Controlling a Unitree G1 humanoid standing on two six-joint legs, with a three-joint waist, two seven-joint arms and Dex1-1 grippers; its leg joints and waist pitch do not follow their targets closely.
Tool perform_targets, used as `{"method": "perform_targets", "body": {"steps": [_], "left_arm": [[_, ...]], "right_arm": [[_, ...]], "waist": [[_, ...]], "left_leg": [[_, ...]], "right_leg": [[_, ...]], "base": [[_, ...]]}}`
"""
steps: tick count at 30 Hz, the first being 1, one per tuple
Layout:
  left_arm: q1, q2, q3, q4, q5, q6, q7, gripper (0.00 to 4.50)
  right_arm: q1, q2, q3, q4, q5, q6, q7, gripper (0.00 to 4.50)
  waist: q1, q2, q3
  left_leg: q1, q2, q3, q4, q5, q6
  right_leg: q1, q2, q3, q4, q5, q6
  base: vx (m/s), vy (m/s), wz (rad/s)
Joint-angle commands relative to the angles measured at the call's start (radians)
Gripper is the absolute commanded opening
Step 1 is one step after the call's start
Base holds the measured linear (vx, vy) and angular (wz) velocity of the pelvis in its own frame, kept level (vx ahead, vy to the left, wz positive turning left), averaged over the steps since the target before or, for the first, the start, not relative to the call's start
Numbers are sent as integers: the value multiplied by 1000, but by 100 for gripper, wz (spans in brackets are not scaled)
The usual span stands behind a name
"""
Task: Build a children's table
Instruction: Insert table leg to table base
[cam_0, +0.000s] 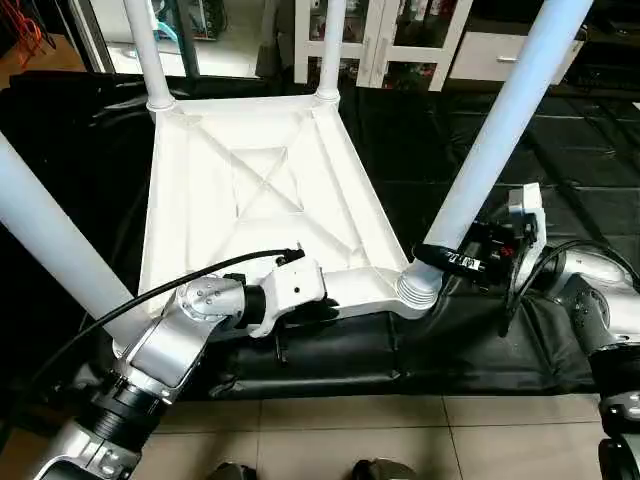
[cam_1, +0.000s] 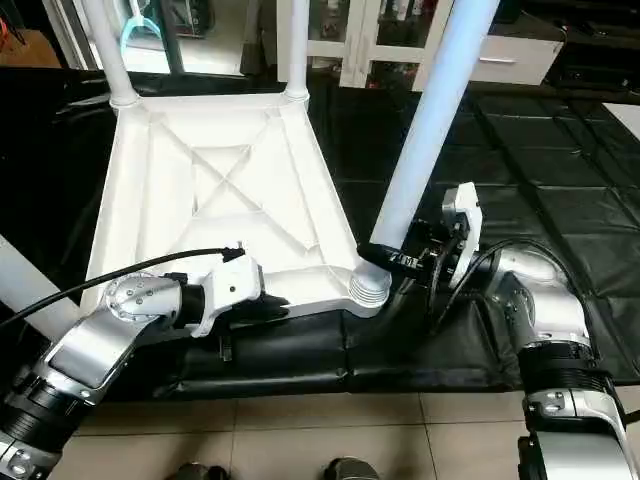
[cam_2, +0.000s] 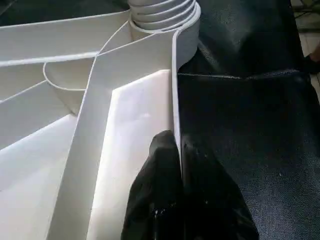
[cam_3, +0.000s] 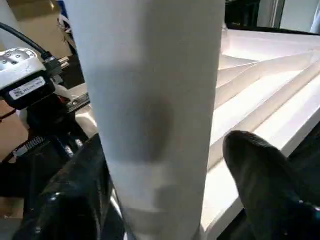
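Pinching the ribbed white plastic top's (cam_0: 250, 200) thin rim, the left claw (cam_2: 176, 165) holds it; the right claw (cam_3: 165, 195) brackets a smooth tapered leg (cam_0: 490, 140), jaws wide.

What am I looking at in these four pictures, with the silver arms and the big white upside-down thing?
A humanoid robot is building a children's table. Two pictures come from cameras in its head, looking down over its silver forearms; the other two from cameras on its wrists. The white table top lies underside up on a black mat, with four white legs standing in its corner sockets. The left gripper is pinched shut on the top's near rim. The right gripper has a black finger on either side of the near right leg, just above its socket; a gap shows beside one finger.
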Motion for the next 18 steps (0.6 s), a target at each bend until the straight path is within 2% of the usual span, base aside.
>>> {"method": "perform_targets", "body": {"steps": [1, 10, 14, 18], "left_arm": [[4, -3, -29, 7, -6, -12, -25, 0], [6, -1, -34, 4, -4, -10, -30, 0], [9, 2, -36, 1, -3, -9, -33, 0], [10, 3, -38, 1, -2, -8, -34, 0]], "right_arm": [[0, -15, -5, 4, 5, 11, 11, 328], [2, -4, 12, 14, -12, 0, 20, 244], [1, -1, 5, 19, -19, -28, 12, 209], [-2, 18, -25, 26, -16, -105, -11, 195]], "waist": [[0, -6, -74], [-1, -6, -73], [-1, -6, -73], [-2, -6, -73]], "left_leg": [[35, 51, -25, -63, -91, 126], [34, 50, -25, -63, -109, 116], [35, 51, -25, -63, -104, 118], [35, 51, -25, -63, -118, 112]], "right_leg": [[48, -37, 22, -54, -69, -284], [47, -36, 22, -56, -87, -280], [46, -36, 22, -55, -80, -281], [45, -37, 22, -57, -99, -278]], "base": [[0, 0, 0], [0, 0, 0], [0, 0, 0], [0, 0, 0]]}}
